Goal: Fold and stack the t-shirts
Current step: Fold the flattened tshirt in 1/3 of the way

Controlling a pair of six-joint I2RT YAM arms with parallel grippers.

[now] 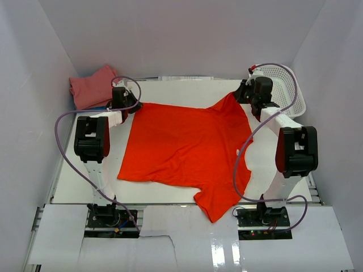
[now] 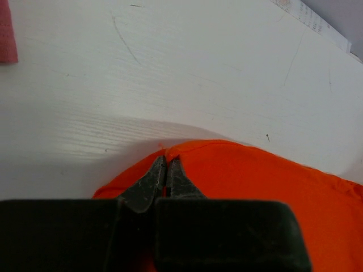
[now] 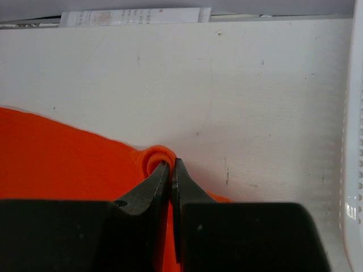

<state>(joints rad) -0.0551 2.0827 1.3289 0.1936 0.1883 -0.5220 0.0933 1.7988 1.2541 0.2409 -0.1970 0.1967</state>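
The orange-red t-shirt (image 1: pixel 181 141) is lying spread flat on the white table (image 1: pixel 266 164), with the left gripper (image 2: pixel 165 161) and right gripper (image 3: pixel 170 164) each pinching shut on one of its far corners. Being thin, limp cloth, it is likely sagging wherever unsupported, so holding paired corners looks best for folding.

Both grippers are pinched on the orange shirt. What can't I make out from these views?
- Blue shirt: top view, only a sliver shows at the pink shirt's near edge, beside the left arm.
- How much orange shirt each holds: wrist views, the bodies of the left gripper and right gripper cover the cloth behind the tips.
- Basket: top view, the right arm hides part of its inside; the right wrist view's edge cuts it off.
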